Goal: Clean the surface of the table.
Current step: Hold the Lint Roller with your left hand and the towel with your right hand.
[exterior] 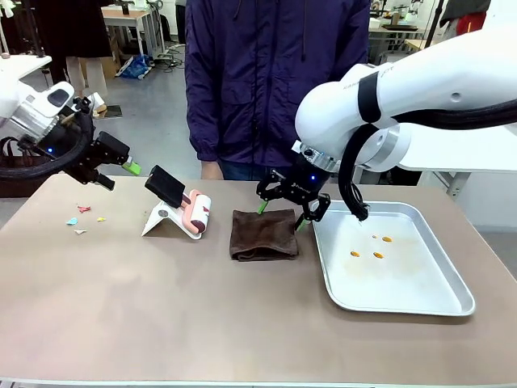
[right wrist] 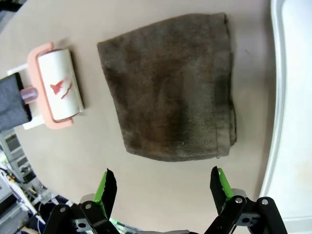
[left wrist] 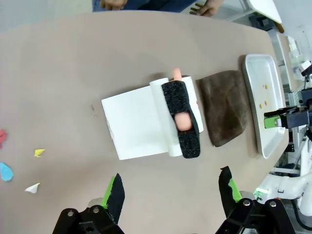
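Desk: smooth, matte, and I judge it rigid, so nothing to grip. Brown cloth, mid-desk: soft, limp; best pinched at a folded edge. Paper scraps lie toward the left edge. My right jaws stand wide above the cloth's far edge; left jaws wide over the far left corner.

I counted one table, one folded brown cloth, one lint roller, one white stand, one silver tray holding four orange spots, four small coloured scraps, and one person.
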### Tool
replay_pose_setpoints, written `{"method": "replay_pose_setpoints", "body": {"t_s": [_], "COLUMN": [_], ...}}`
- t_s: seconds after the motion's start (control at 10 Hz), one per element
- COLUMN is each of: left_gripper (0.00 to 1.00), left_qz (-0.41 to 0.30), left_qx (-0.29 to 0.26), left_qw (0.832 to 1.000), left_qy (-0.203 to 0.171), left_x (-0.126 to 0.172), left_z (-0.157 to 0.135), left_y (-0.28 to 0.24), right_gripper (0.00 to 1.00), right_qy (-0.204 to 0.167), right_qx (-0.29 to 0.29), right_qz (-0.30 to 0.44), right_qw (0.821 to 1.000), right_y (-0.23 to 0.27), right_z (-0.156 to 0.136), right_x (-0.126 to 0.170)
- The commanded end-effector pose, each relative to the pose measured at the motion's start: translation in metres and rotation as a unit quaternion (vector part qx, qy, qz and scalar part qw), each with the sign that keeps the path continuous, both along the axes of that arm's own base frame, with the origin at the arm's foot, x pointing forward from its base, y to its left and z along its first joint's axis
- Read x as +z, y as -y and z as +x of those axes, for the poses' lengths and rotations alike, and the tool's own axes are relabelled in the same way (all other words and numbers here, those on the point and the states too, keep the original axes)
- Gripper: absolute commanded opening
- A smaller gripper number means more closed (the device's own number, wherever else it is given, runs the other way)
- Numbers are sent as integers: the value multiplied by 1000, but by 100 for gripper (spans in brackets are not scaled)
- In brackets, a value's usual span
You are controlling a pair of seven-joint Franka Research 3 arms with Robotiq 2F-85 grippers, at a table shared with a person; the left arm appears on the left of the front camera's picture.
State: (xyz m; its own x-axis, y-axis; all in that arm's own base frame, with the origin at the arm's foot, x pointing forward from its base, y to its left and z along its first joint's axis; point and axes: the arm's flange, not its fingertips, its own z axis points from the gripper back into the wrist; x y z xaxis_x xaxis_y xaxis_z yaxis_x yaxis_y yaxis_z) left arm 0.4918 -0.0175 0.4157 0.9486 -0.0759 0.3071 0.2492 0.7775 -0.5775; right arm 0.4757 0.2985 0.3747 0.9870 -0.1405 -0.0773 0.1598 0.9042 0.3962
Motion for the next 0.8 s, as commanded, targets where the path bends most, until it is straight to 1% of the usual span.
{"method": "replay_pose_setpoints", "body": {"t_s": [0.0,0.1,0.2,0.3,0.5,0.6,0.7], "left_gripper": [100,100,100,100,100,100,100], "left_qz": [-53,-61,-69,-77,-76,-81,-69], "left_qx": [7,22,27,24,21,13,16], "left_qw": [998,997,996,995,995,995,996], "left_qy": [-35,-43,-54,-57,-56,-53,-55], "left_x": [-10,-10,-11,-9,-6,-8,-11], "left_z": [17,24,32,36,43,50,56], "left_y": [-4,0,7,15,28,33,36], "right_gripper": [100,100,100,100,100,100,100], "right_qy": [9,34,34,43,31,38,45], "right_qx": [-2,15,16,15,8,17,26], "right_qz": [-38,-66,-89,-94,-107,-118,-130], "right_qw": [999,997,995,995,994,992,990], "right_y": [-5,-10,-14,-14,-16,-20,-25], "right_z": [5,8,11,11,15,15,15], "right_x": [-4,-11,-17,-20,-26,-29,-30]}}
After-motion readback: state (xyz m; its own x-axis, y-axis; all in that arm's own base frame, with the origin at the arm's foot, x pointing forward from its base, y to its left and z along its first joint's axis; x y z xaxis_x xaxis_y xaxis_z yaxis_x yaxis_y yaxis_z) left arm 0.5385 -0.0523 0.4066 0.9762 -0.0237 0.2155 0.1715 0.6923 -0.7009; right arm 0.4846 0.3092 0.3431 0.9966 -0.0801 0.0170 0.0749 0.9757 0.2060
